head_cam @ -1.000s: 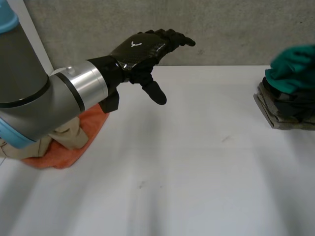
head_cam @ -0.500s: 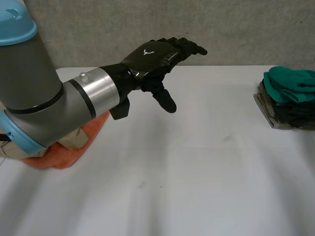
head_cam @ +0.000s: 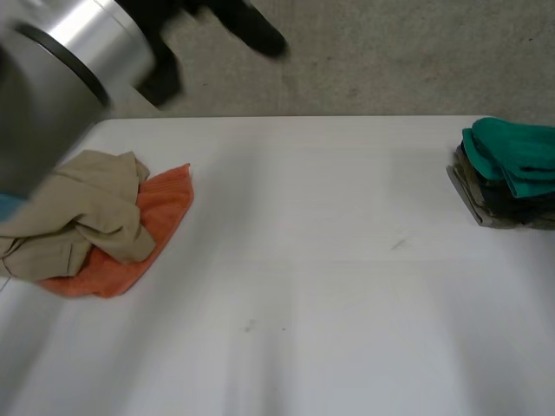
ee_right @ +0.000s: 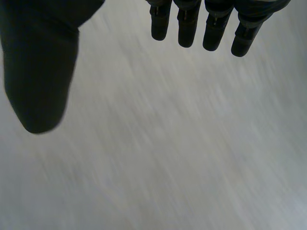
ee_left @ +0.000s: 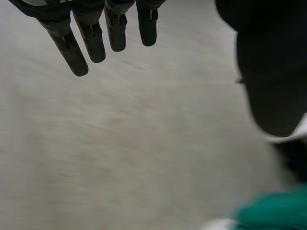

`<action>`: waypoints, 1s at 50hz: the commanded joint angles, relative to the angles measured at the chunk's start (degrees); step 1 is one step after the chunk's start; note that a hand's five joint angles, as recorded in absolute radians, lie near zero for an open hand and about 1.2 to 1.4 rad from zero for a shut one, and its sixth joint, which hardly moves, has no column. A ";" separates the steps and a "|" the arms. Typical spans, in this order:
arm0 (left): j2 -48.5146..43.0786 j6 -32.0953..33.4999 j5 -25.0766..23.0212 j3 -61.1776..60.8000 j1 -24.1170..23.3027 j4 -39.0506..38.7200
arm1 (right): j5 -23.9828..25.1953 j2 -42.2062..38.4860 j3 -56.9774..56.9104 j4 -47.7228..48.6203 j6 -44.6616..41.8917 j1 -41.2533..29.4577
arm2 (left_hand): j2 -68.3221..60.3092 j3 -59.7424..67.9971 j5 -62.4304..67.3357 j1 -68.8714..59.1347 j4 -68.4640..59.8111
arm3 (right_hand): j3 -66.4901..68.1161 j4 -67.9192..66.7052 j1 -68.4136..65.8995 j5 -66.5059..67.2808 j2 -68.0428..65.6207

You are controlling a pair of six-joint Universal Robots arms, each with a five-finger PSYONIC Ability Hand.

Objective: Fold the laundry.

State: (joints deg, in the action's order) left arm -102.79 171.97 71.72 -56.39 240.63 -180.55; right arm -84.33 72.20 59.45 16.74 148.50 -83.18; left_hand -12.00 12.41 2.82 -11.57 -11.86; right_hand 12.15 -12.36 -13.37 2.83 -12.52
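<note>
I logged the left hand (head_cam: 256, 30) at upper left and the right hand (ee_right: 43, 72), both released. A tan garment (head_cam: 82, 217) lay on an orange cloth (head_cam: 160, 212) at the surface's (head_cam: 347, 260) left, a green-topped stack (head_cam: 512, 156) at its right.

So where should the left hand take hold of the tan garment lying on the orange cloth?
On the tan garment, probably the raised, bunched fold nearest the middle of the white table, coming from above with the open left hand. That ridge stands clear of the orange cloth, so a pinch there should lift the garment alone.
</note>
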 commanded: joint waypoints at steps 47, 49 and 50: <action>-2.76 16.30 16.53 -14.27 5.39 -1.92 | 9.01 -1.36 39.25 0.39 1.52 -22.46 | -68.00 67.59 67.18 -68.43 -68.14 | -2.15 2.36 3.37 -2.83 2.52; -4.07 14.81 14.86 -15.49 1.10 -0.17 | 8.75 -1.01 39.25 0.39 1.79 -21.94 | -68.00 67.59 67.18 -68.43 -68.14 | -2.15 2.36 3.37 -2.83 2.52; -5.13 14.45 14.67 -15.85 -0.58 0.11 | 8.57 -1.01 39.16 0.39 1.88 -21.67 | -68.00 67.59 67.18 -68.43 -68.14 | -2.15 2.36 3.37 -2.83 2.52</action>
State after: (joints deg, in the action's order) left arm -107.03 192.05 91.01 -69.73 250.42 -185.24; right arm -75.29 70.49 98.78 17.20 149.87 -106.02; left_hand -68.11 67.65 55.67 -65.18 -68.90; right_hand 12.14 -12.35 -13.40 2.83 -12.18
